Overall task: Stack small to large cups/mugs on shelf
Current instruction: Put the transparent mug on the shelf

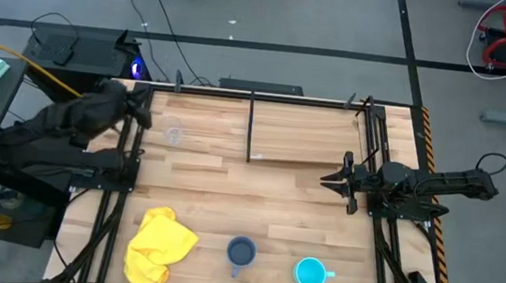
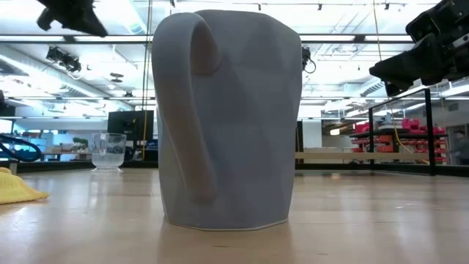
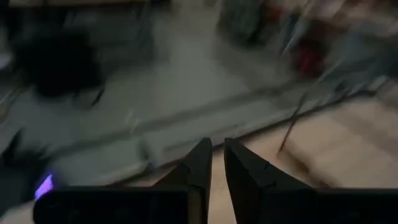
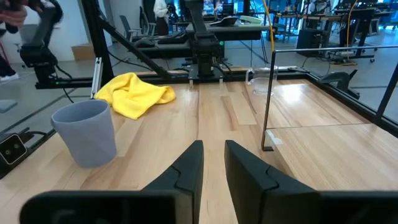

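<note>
Right now nothing is stacked, and all three vessels stand apart on the table (image 1: 230, 181). Over by the far left, the glass cup (image 1: 174, 134) sits upright on the tabletop, just outside the shelf (image 1: 306, 133), the light board with thin black uprights at the table's far side. Along the near edge, the grey mug (image 1: 241, 250) stands between the crumpled yellow cloth (image 1: 159, 248) and the cyan mug (image 1: 311, 274), which has its handle turned to the right. From table height, the grey mug fills the middle of the frame, with the glass cup small behind it to the left.

Left gripper (image 1: 145, 117) hovers near the far left corner, close beside the glass cup; its own camera shows its fingers (image 3: 198, 167) nearly together with only a thin slit, holding nothing. Right gripper (image 1: 332, 180) waits just off the shelf's near right corner, pointing left across the table, fingers (image 4: 189, 165) likewise drawn close and empty.
</note>
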